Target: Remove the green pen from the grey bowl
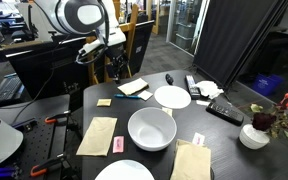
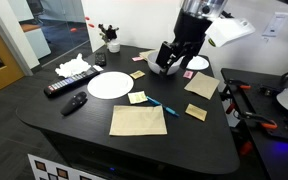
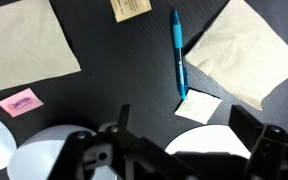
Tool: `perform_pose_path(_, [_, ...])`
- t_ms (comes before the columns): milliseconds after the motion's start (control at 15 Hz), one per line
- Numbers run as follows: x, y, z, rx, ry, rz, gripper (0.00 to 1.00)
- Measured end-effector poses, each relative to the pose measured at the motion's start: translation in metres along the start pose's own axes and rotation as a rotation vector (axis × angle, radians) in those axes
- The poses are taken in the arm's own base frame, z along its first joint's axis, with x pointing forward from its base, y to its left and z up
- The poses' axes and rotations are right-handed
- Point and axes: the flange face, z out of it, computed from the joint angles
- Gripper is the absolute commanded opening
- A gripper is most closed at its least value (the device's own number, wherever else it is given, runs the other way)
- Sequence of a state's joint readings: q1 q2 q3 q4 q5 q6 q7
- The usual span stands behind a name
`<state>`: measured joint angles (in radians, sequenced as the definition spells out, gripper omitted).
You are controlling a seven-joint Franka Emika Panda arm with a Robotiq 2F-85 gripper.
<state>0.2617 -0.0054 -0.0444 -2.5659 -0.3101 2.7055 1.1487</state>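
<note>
The end effector (image 3: pixel 179 140) had its fingers apart, empty. The green pen (image 3: pixel 178 50) lay on the desk (image 3: pixel 104 60) at the wrist view's upper centre, outside the grey bowl (image 1: pixel 152 140). A low sweep could roll it away.

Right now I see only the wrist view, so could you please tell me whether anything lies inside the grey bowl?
Observer: No, in an exterior view the grey bowl looks empty.
Operator: Thank you. Is anything fragile outside my frame?
Observer: A small pot of red flowers stands near the edge of the table, apart from the bowl.
Operator: And how high is the gripper?
Observer: The gripper hangs raised above the table, clear of the green pen lying there.
</note>
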Motion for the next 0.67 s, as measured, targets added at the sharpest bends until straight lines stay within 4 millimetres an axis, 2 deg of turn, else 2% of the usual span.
perform_pose_path(400, [-0.017,0.018,-0.045,0.002,0.033,-0.003,1.0])
perform_pose_path(667, [-0.024,0.029,-0.063,0.014,0.049,0.014,1.0])
